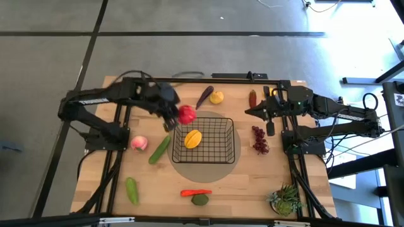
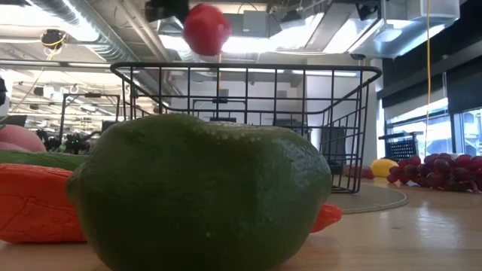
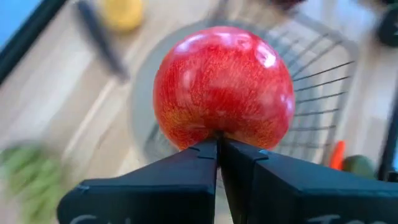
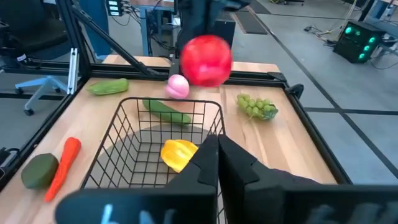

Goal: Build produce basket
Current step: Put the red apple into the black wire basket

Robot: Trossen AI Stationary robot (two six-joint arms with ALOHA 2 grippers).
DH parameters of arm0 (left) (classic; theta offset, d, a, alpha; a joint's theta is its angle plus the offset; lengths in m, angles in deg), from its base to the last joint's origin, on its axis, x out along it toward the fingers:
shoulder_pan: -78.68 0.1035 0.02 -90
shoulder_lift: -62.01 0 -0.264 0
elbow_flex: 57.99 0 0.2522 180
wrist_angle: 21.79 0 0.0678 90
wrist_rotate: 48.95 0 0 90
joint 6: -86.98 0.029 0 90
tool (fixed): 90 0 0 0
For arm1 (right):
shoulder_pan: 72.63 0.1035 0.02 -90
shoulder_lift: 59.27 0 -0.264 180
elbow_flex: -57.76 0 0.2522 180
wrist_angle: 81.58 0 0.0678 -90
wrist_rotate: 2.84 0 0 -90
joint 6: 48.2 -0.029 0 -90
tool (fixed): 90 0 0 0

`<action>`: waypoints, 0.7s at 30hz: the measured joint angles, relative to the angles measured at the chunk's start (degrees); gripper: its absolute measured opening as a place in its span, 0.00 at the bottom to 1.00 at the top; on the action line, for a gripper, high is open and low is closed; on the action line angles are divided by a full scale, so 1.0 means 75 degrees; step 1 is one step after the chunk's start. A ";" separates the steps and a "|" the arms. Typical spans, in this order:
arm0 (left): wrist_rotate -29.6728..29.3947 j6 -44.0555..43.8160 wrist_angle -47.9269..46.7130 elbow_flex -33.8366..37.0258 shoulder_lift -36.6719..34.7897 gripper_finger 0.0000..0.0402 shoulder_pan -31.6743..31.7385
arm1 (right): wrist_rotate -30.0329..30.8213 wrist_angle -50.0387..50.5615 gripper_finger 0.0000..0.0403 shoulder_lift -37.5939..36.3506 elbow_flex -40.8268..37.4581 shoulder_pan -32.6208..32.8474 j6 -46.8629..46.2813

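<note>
Left gripper [image 1: 175,117] clamped on red apple-like fruit [image 1: 187,114], fruit in air over basket [image 1: 233,135] rim at left-far corner, above rim height in low view [image 2: 206,29]; fingers [image 3: 186,168] pinch its top, tips meeting. Yellow star fruit [image 1: 193,139] lies inside basket. Pink peach [image 1: 139,143] and cucumber [image 1: 159,150] on table left of basket. Right gripper [image 1: 270,125] pressed together, empty, waits right of basket near dark red grapes [image 1: 259,139]
</note>
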State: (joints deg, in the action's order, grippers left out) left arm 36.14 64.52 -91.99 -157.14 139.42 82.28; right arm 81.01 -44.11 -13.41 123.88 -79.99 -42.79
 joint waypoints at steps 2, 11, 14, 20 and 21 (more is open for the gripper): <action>-0.0006 -0.0009 0.0325 0.0006 0.0273 0.00 -0.0335 | 0.0001 0.0000 0.00 0.0000 0.0000 -0.0004 -0.0003; 0.1267 -0.0012 0.0737 0.0006 0.1706 0.00 -0.1161 | 0.0000 0.0126 0.00 0.0000 -0.0003 -0.0006 0.0016; 0.1648 -0.0133 0.0658 0.0006 0.2112 0.00 -0.1293 | 0.0003 0.0131 0.00 0.0000 -0.0003 0.0003 0.0099; 0.1736 -0.0198 0.0301 0.0009 0.2721 0.00 -0.1390 | 0.0001 0.0131 0.00 0.0003 -0.0003 0.0003 0.0165; 0.1734 -0.0200 0.0229 0.0009 0.2803 0.00 -0.1391 | 0.0000 0.0131 0.00 0.0003 -0.0003 0.0003 0.0172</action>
State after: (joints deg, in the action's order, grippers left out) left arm 49.15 63.02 -90.27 -157.07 160.44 71.85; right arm 81.01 -43.13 -13.39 123.86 -79.96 -41.50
